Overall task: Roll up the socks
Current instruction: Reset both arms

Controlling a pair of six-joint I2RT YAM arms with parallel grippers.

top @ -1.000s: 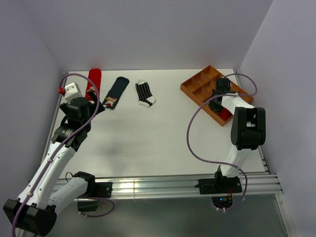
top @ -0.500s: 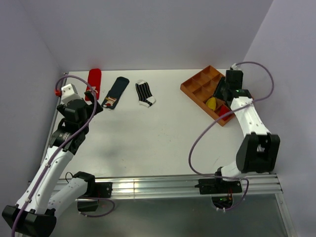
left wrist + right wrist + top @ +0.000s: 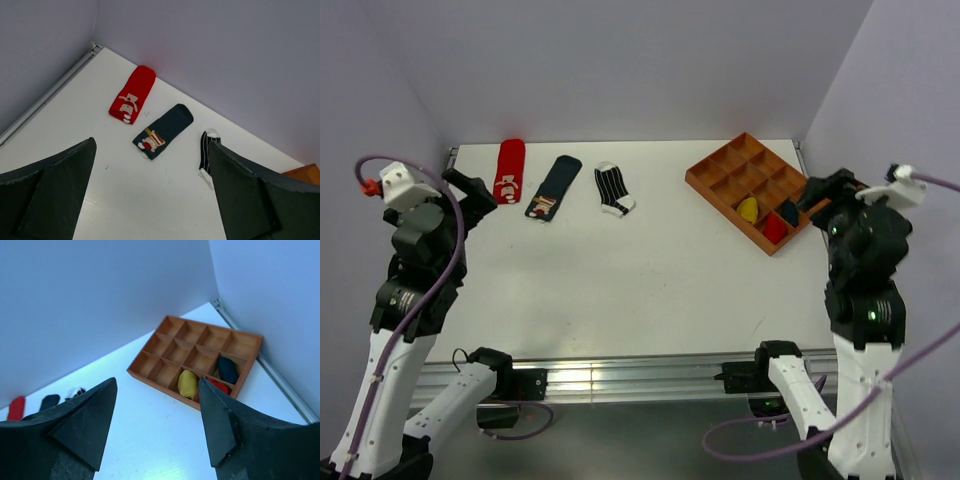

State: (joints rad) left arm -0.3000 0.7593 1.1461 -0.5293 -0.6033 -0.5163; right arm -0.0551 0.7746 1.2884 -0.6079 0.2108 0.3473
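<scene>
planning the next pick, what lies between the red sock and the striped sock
The navy patch sock, lying flat between the red sock and striped sock; the top external view shows it.

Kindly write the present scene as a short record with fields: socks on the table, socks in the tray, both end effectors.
flat on table: red sock with white marks, navy patch sock, striped sock, in a row near the back wall
in tray: rolled yellow sock, rolled red sock, rolled navy sock, each in its own compartment
left end effector: open, empty, beside the flat socks
right end effector: open, empty, beside the tray
</scene>
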